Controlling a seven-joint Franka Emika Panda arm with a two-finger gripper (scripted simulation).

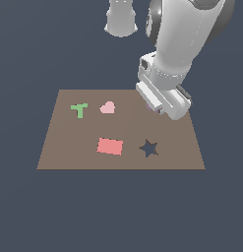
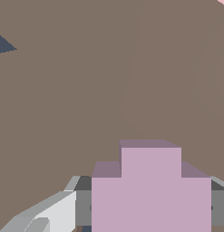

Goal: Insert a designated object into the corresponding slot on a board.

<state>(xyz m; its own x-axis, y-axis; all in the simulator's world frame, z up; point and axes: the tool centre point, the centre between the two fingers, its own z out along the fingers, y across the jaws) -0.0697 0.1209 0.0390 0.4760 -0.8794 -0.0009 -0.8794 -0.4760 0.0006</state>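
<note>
The pale purple cross piece (image 2: 151, 190) fills the near part of the wrist view, with a grey finger (image 2: 83, 206) against one side and the other finger's pad (image 2: 219, 206) against the opposite side. My gripper (image 2: 151, 208) is shut on it, low over the brown board (image 2: 109, 81). In the exterior view the hand (image 1: 162, 96) covers the board's (image 1: 69, 147) far corner toward the exterior view's right, and only a sliver of the purple piece (image 1: 149, 105) shows under it. The slot is hidden beneath the hand and piece.
On the board lie a green T shape (image 1: 79, 109), a pink heart (image 1: 107, 107) and a red rectangle (image 1: 110, 146). A star-shaped hole (image 1: 149, 148) sits in front of the hand; one tip of the star hole (image 2: 2, 45) shows in the wrist view.
</note>
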